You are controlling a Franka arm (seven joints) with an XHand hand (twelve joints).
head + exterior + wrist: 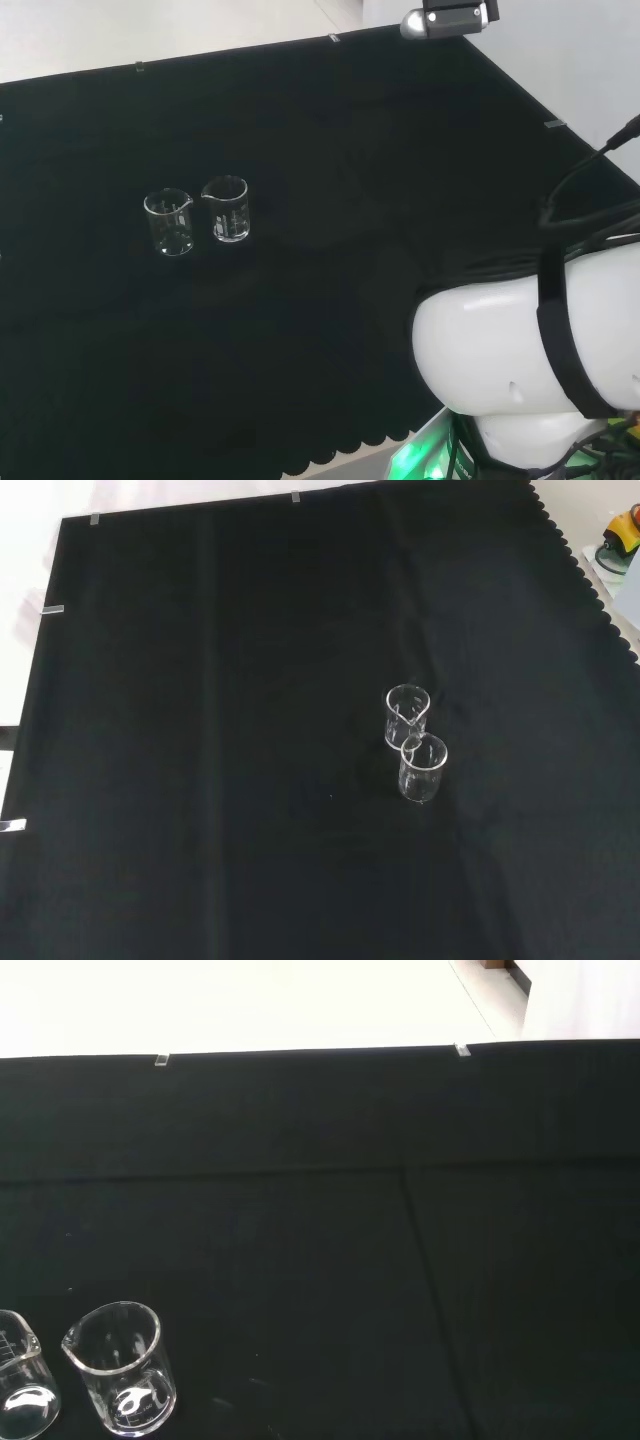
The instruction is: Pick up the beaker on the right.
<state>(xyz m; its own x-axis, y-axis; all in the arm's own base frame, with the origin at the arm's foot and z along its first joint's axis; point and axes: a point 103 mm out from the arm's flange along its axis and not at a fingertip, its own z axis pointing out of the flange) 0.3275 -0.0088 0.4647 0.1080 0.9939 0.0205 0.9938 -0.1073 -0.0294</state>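
Cloth (200, 780), black, under two upright clear beakers (230, 209); finger state indiscernible.

A black cloth (300, 330) covered the counter, and in the head view its near edge was cut in scallops, while in the front view the same scalloped edge ran down the right side. The left-hand beaker (169, 222) in the head view, clear glass and upright with nothing in it, stood on the cloth; in the front view it was the nearer one (422, 767), its spout turned toward the neighbouring glass. Small pale clips (54, 610) sat along the cloth's edges, and a yellow and orange object (624, 528) lay off the cloth at the front view's top right corner.
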